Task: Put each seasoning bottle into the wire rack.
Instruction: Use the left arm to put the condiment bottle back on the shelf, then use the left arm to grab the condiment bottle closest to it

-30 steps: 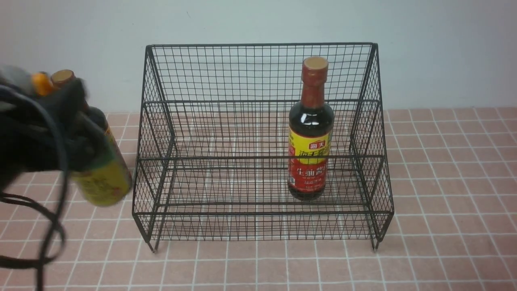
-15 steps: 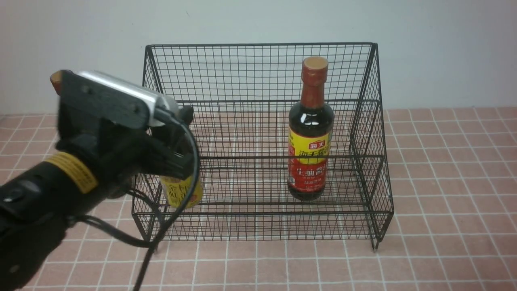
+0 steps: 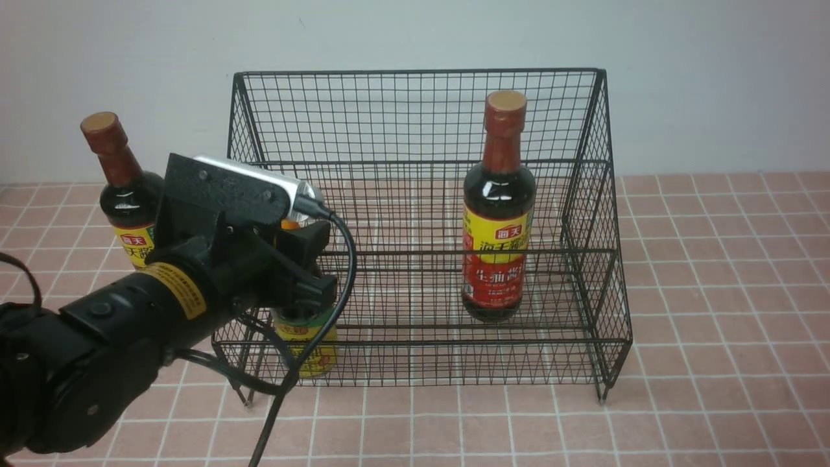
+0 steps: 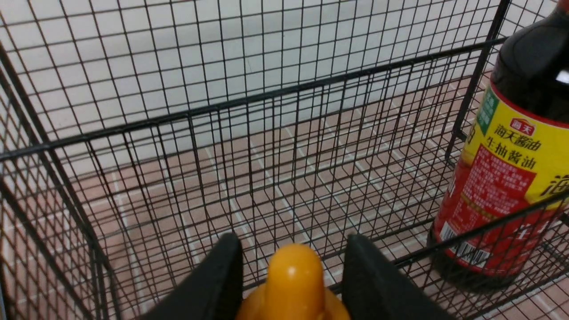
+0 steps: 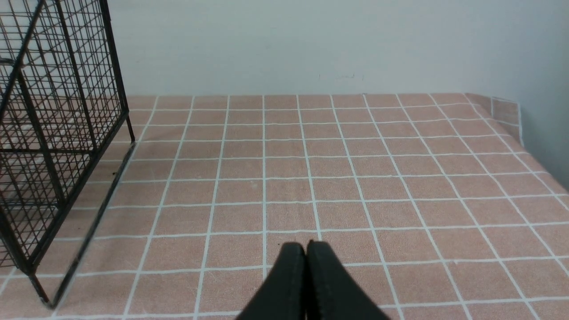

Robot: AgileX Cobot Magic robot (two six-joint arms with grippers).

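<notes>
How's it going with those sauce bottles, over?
Left gripper shut on the orange-capped bottle, at the rack. Right gripper shut, holding nothing. One tall bottle racked, another outside.

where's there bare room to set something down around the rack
Bare tiled tabletop lies right of the wire rack, back to the wall; another strip runs in front. It's crowded at the rack's left, between the left pincer and the tall soy sauce bottle.

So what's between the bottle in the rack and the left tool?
In the front view, only rack mesh shows between the left tool and that bottle.
</notes>
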